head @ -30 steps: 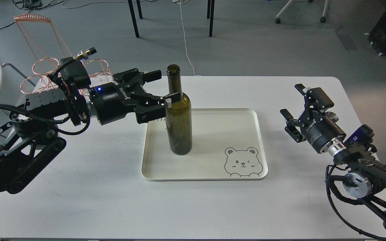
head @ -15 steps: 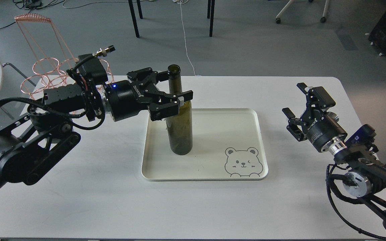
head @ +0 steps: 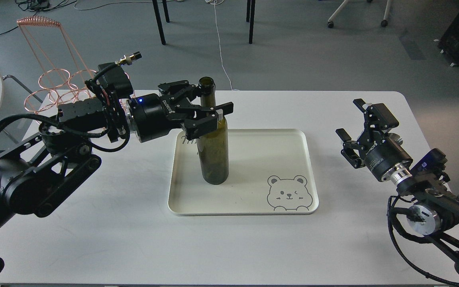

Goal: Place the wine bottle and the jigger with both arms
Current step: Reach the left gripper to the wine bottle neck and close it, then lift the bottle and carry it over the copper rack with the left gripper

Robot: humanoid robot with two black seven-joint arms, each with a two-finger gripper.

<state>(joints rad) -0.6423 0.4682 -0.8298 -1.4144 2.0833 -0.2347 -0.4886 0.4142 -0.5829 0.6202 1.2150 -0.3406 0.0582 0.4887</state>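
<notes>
The wine bottle (head: 213, 153) stands upright on the left half of the white tray (head: 289, 137). It is dark olive-green and its mouth is open. My left gripper (head: 212, 98) reaches in from the left at neck height. It is open, with one finger behind the neck and one finger in front at the shoulder. My right gripper (head: 348, 118) is open and empty above the table's right side, well clear of the tray. The jigger is not clearly in view. A small steel-looking piece (head: 395, 139) shows behind the right gripper's body, and I cannot tell what it is.
The tray has a bear drawing (head: 289, 193) at its front right corner. A copper wire glass rack (head: 56, 77) stands at the table's back left, behind my left arm. Chair and table legs stand on the floor beyond the table's far edge.
My left gripper has moved right. Its open fingers went from beside the bottle to either side of its neck. The right gripper barely shifted.
</notes>
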